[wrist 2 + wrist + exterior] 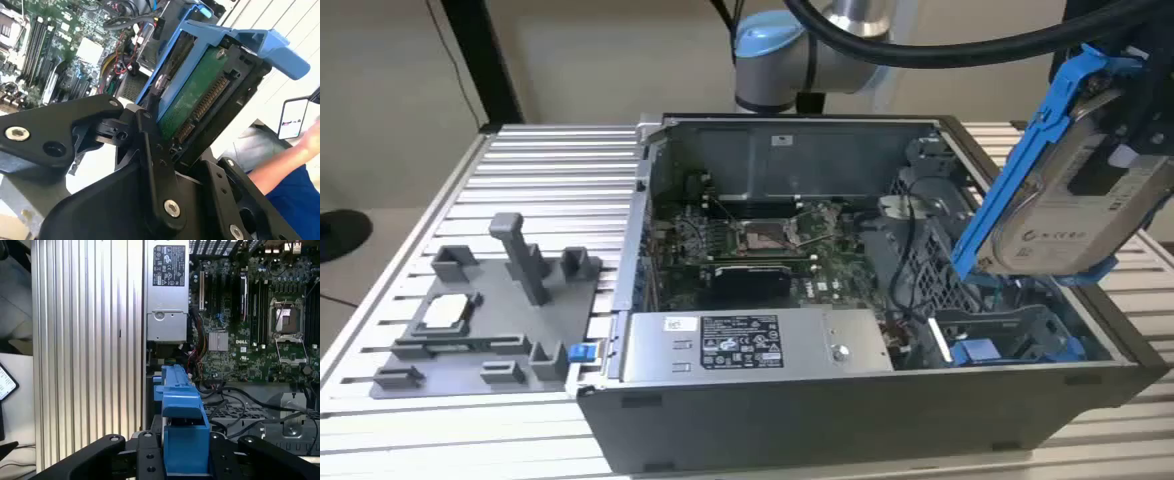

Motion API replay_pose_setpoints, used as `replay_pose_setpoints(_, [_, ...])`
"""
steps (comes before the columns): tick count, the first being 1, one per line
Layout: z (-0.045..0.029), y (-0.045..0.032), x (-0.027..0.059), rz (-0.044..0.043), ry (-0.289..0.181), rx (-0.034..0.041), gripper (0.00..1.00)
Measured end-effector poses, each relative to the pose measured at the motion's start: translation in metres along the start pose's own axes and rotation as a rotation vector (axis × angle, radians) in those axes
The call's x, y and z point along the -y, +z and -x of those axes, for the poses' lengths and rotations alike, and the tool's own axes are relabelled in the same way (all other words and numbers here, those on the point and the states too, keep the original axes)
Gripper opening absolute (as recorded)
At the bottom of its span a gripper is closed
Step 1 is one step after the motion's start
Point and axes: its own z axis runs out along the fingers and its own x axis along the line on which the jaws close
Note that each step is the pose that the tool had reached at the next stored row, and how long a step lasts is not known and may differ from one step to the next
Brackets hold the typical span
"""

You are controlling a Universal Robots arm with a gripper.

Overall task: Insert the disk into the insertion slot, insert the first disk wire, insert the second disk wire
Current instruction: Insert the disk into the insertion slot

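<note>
Between the closed fingers of the gripper [177, 145], the disk [200, 97] is sitting pinched by its blue carrier, tilted, its connector edge showing bare. Below the gripper and well apart, inside the open computer case [854, 410], the insertion slot [994, 340] is appearing empty. By my judgement the insertion is only under way, with both wires left to do.

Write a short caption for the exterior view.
The gripper holds the disk tilted above the open computer case, not yet in the insertion slot.
</note>
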Motion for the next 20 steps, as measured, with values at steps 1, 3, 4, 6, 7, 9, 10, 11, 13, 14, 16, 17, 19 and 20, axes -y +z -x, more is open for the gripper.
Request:
replay_pose_setpoints(1, [0.0000, 0.0000, 0.0000, 0.0000, 0.000, -0.0003, 0.00])
replay_pose_setpoints(3, [0.0000, 0.0000, 0.0000, -0.0005, 0.000, -0.0004, 0.00])
replay_pose_setpoints(4, [0.0000, 0.0000, 0.0000, -0.0005, 0.000, -0.0004, 0.00])
replay_pose_setpoints(6, [0.0000, 0.0003, 0.0000, -0.0005, 0.000, -0.0002, 0.00])
replay_pose_setpoints(7, [0.0000, 0.0005, 0.0000, -0.0005, 0.000, -0.0003, 0.00])
replay_pose_setpoints(9, [-0.0005, 0.0011, 0.0001, -0.0005, 0.000, -0.0006, 0.00])
replay_pose_setpoints(10, [-0.0010, 0.0016, 0.0002, -0.0005, 0.000, -0.0004, 0.00])
replay_pose_setpoints(11, [-0.0014, 0.0021, 0.0003, -0.0005, 0.000, -0.0004, 0.00])
replay_pose_setpoints(13, [-0.0017, 0.0033, 0.0005, -0.0005, 0.000, -0.0006, 0.00])
replay_pose_setpoints(14, [-0.0017, 0.0040, 0.0006, -0.0005, 0.000, -0.0007, 0.00])
replay_pose_setpoints(16, [-0.0019, 0.0053, 0.0006, -0.0005, 0.000, -0.0003, 0.00])
replay_pose_setpoints(17, [-0.0021, 0.0058, 0.0007, -0.0005, 0.000, -0.0003, 0.00])
replay_pose_setpoints(19, [-0.0024, 0.0066, 0.0008, -0.0005, 0.000, -0.0004, 0.00])
replay_pose_setpoints(20, [-0.0025, 0.0070, 0.0009, -0.0005, 0.000, -0.0005, 0.00])
